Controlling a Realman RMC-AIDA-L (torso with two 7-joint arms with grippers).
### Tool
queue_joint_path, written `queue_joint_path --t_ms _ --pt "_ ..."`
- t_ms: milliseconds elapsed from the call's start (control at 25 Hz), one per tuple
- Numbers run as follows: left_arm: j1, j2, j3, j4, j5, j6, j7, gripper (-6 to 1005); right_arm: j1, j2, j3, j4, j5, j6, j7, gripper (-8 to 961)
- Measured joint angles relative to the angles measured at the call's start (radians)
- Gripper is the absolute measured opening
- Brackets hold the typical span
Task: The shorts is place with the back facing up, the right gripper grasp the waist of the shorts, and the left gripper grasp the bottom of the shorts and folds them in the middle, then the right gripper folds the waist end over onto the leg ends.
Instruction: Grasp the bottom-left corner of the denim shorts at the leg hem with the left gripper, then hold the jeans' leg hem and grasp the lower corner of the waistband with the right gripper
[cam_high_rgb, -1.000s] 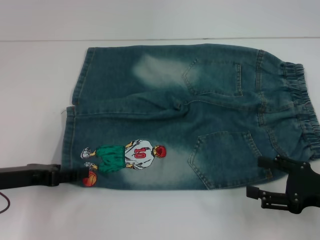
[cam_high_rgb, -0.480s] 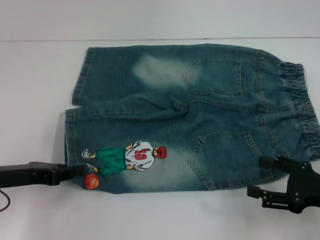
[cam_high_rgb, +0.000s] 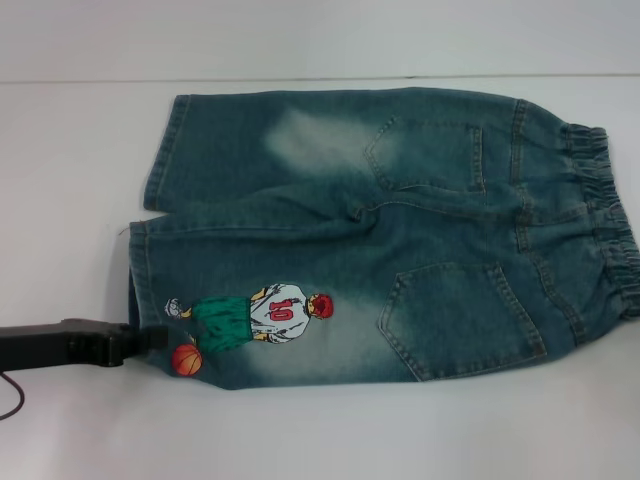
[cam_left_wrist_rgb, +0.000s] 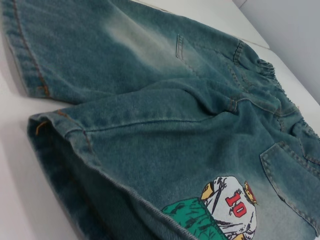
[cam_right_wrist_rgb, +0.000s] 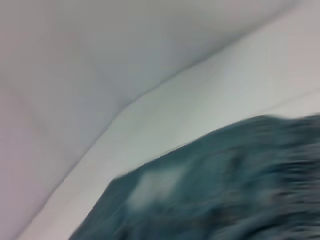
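At the near left corner of the shorts (cam_high_rgb: 380, 240), my left gripper (cam_high_rgb: 150, 340) lay low over the white table (cam_high_rgb: 320, 430), its black tip touching the bottom (cam_high_rgb: 140, 285) of the near leg, just beside the orange basketball print (cam_high_rgb: 186, 359). Whether its fingers were spread or pinched on the hem, I could not tell from the head view, and the left wrist view showed no fingers at all.

The shorts lay flat with the back up, both patch pockets showing. Their long axis ran across my front: leg ends (cam_high_rgb: 158, 150) toward my left, elastic waist (cam_high_rgb: 605, 215) toward my right. The hem therefore lay directly ahead of my left gripper, and that arm was the nearer to it. The waist was well apart from it, on the right arm's side.

My right gripper was not visible in the head view. Its wrist view showed only blurred denim and table, so I judged the waist not yet grasped.

Readable marking: the number 10 (cam_left_wrist_rgb: 235, 206), in red on the cartoon player (cam_high_rgb: 262, 315). No brand label was legible.
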Motion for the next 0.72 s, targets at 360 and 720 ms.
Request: queue_joint_path --t_ms 360,720 --pt "-0.010 -0.004 0.005 -0.005 0.000 -0.002 0.011 20 0.022 -0.023 0.017 0.027 -0.012 0.125 0.124 937" --pt "-0.009 -0.007 0.001 -0.001 0.000 0.010 0.012 20 0.064 -0.017 -0.051 0.040 -0.055 0.209 0.160 926"
